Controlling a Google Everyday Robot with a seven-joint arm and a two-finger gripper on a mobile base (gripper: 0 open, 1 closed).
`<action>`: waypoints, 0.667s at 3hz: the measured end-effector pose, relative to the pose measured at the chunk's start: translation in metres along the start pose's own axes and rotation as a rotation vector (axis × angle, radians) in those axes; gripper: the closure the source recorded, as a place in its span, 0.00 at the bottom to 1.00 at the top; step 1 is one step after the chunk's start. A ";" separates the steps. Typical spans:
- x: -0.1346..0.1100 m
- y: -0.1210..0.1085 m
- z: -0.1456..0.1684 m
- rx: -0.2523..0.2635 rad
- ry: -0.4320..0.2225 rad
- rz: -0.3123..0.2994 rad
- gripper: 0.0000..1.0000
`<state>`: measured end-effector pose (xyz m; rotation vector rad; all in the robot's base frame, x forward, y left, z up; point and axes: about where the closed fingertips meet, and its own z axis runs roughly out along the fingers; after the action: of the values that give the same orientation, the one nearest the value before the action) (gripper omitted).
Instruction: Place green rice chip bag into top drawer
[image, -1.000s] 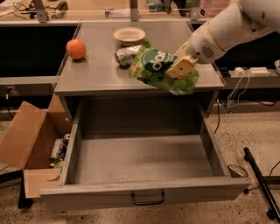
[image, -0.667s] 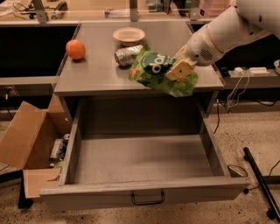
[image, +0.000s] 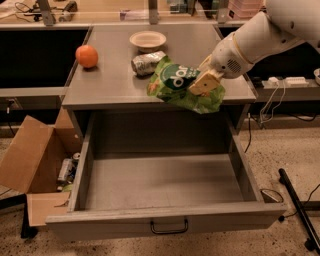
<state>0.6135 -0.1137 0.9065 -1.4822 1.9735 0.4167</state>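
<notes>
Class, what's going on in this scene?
A robot arm's claw is shut on the green rice chip bag, holding it at the front edge of the countertop, above the top drawer, which is pulled open. The bag is not in the drawer yet. A can, a bowl and an orange sit on the countertop.

A single camera looks from in front of the unit and from above it, angled steeply down and facing the counter (image: 112, 82) head-on. It stands near enough that the front of the pulled-out top drawer (image: 165, 220) lies at the bottom edge and the counter's far rim near the top. The arm enters from the upper right; its claw (image: 204, 83), clamped on the green rice chip bag (image: 172, 80), hangs over the counter's front edge, right of centre.
</notes>
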 end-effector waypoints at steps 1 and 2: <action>0.033 0.017 0.017 -0.042 0.033 0.012 1.00; 0.106 0.048 0.053 -0.112 0.110 0.044 1.00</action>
<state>0.5660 -0.1462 0.7924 -1.5637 2.1022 0.4809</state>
